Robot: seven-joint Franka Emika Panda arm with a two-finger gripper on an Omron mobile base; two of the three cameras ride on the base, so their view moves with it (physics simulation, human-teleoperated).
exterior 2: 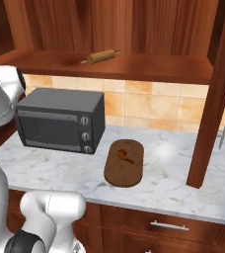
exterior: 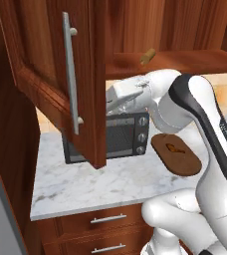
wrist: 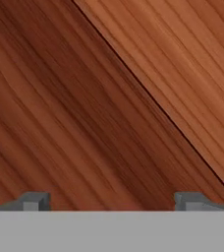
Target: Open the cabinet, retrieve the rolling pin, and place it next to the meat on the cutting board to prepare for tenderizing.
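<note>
Left base view: the reddish wood cabinet (exterior: 60,74) door stands swung open, its silver bar handle (exterior: 70,72) upright.

Right base view: the slim tan rolling pin (exterior 2: 100,56) lies on the cabinet shelf; the orange-brown meat (exterior 2: 125,156) sits on the dark oval cutting board (exterior 2: 125,170).

Hand view: the gripper (wrist: 112,202) faces streaked wood grain, fingers spread wide, holding nothing.

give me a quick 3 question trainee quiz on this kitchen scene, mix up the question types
1. True or false: the cabinet doors are shut.
2. Where does the rolling pin lie? A) on the cabinet shelf B) on the cutting board C) on the toaster oven
3. Fill in: the meat sits on the ____, beside the toaster oven.

Key
1. False: both doors stand swung open.
2. A: it lies on the open shelf, above the counter.
3. Cutting board. The gripper is open and empty, facing wood close up.
</note>
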